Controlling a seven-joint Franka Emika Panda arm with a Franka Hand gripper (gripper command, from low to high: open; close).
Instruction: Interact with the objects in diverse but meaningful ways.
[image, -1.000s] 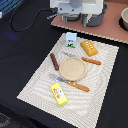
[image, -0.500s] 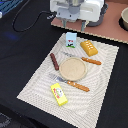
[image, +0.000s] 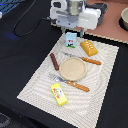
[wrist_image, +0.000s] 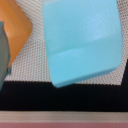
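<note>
Hovering right over the small white carton with green-blue sides (image: 72, 39), the tool (image: 75, 31) sat low at the far edge of the striped placemat (image: 37, 85). Couldn't tell whether its jaws were spread or clenched. The wrist view was mostly the carton's light-blue face (wrist_image: 84, 40). Nothing looked lifted yet, so I'd guess basically everything was left to do.

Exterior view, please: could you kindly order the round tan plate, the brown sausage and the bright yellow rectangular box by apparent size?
1. Round tan plate, clearly largest.
2. Bright yellow rectangular box, longer and wider than the sausage.
3. Brown sausage, smallest.
</note>
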